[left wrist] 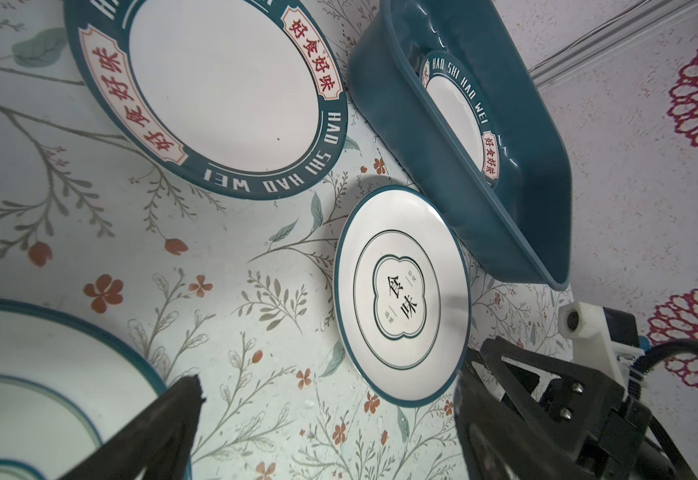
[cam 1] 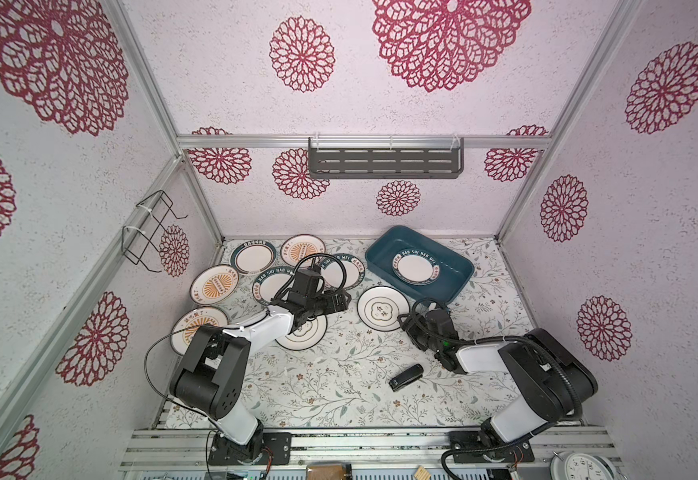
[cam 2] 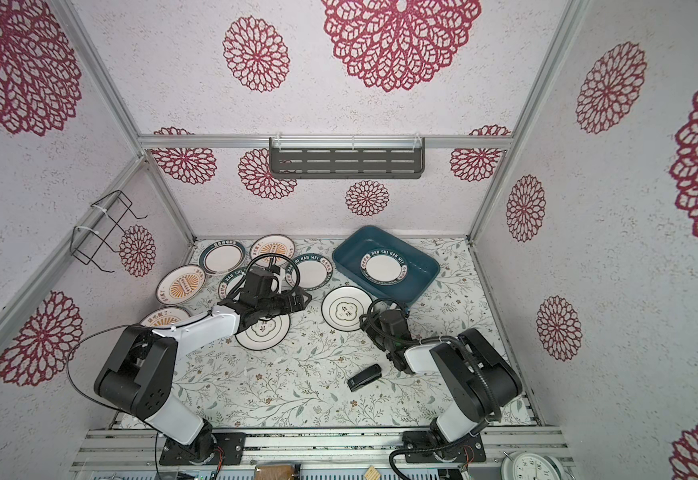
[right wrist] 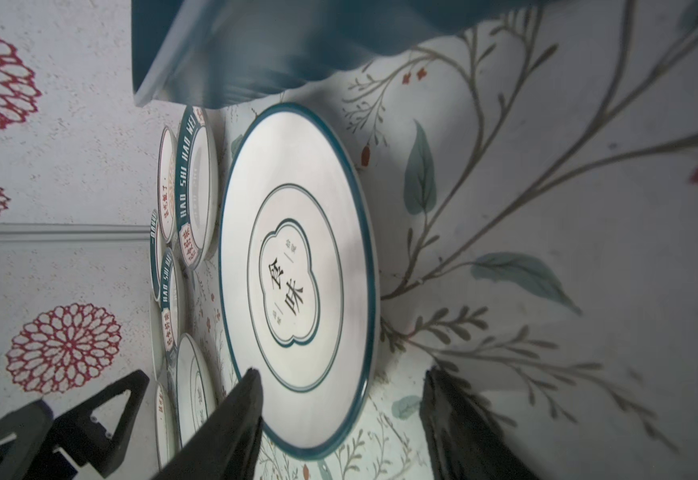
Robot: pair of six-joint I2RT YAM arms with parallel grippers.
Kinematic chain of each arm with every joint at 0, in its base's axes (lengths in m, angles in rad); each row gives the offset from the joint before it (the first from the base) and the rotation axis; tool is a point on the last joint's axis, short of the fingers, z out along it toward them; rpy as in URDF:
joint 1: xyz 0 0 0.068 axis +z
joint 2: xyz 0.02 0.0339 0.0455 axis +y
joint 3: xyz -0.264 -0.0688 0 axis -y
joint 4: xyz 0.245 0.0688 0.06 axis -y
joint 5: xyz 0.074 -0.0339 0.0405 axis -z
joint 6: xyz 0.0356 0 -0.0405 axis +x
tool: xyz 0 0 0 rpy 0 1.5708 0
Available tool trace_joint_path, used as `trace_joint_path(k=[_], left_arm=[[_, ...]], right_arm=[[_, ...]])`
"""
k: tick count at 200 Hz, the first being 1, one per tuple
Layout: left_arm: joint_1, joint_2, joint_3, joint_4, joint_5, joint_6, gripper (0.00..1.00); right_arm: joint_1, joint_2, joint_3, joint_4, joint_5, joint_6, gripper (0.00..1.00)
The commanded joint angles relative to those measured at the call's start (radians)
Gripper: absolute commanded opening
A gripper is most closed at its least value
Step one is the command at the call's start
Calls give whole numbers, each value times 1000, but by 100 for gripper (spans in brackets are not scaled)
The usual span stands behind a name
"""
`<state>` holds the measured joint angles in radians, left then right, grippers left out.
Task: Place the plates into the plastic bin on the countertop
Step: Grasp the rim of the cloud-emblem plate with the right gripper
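Top views are showing, on the nine o'clock side of the bench (cam 1: 339, 374), a cluster of plates (cam 1: 214, 286) lying flat, some of them overlapping. The left arm is reaching over them toward three o'clock, and the left fingers (cam 1: 339, 300) are standing spread wide with nothing between them.

Just beside them at three o'clock, the ringed plate (cam 1: 380, 307) is lying flat on the bench, apart from the cluster. The right fingers (cam 1: 403, 322) are meeting it at its four o'clock edge. In the right wrist view one finger is hanging over the plate's face and the other is standing outside the rim. They are partly apart, with bench showing beside the rim, so they are not yet pinching.

The right arm looks the better placed to make the lift. Being round, the plate is offering no long axis, so the rim lip is probably the only hold.

The bin (cam 1: 455, 266) is sitting at one o'clock from that plate, with its long axis running from ten to four o'clock. Whether its near wall is touching the rim I cannot tell. A lettered plate (cam 1: 415, 268) is already lying inside. The carry probably needs to clear that low wall.

A small black thing (cam 1: 406, 377) is lying at six o'clock, well apart. Rosette walls are closing in on three sides, and a grey shelf (cam 1: 384, 162) is hanging at twelve.
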<state>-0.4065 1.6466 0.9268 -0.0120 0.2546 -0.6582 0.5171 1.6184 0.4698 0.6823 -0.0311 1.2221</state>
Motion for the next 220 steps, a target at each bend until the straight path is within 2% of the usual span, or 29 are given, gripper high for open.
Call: trace_joint_path(k=[1,10,33,47,76,97,131,220], left_arm=[[7,18,24,27,15,8,97],[9,22,27,27,11,8,97],[11,27,33,23,6,7,97],[15,27,33,20,6,7,97],[18,30,35,14,7,10,97],[21,33,38,12,11,11,97],[24,31,38,11,15,9,97],[40,-18,37,-3,-2,28,97]], right_arm=[[12,73,21,85,8,64,58],[16,101,21,120,5,88,54],[17,167,10,208,6,141,37],[19,188,4,230,4,159,32],[26,195,15,175,16,161,20],[31,191,38,103,23,160,8],[37,173,71,13,35,142,0],[43,73,136,-154,36,56,0]])
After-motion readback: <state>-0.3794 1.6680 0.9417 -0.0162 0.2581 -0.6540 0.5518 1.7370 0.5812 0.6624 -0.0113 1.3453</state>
